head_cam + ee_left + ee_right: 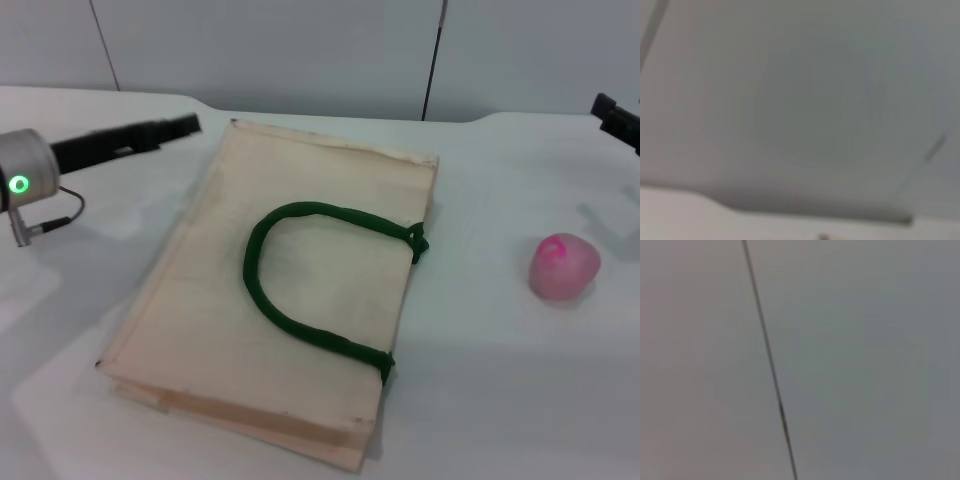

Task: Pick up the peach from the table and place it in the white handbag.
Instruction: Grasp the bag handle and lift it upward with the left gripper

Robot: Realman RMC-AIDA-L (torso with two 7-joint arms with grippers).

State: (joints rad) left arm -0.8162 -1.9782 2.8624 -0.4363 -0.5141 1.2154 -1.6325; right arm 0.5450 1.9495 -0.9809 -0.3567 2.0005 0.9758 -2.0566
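The peach, pale pink with a magenta patch on top, sits on the white table at the right of the head view. The white handbag lies flat in the middle, cream cloth with one dark-green looped handle on top. My left gripper reaches in from the left, above the table just beside the bag's far left corner. My right gripper shows only at the right edge, behind and above the peach. Both wrist views show mostly grey wall.
The white table ends at a grey wall behind, with a dark vertical seam. A cable hangs from my left wrist near the table's left side.
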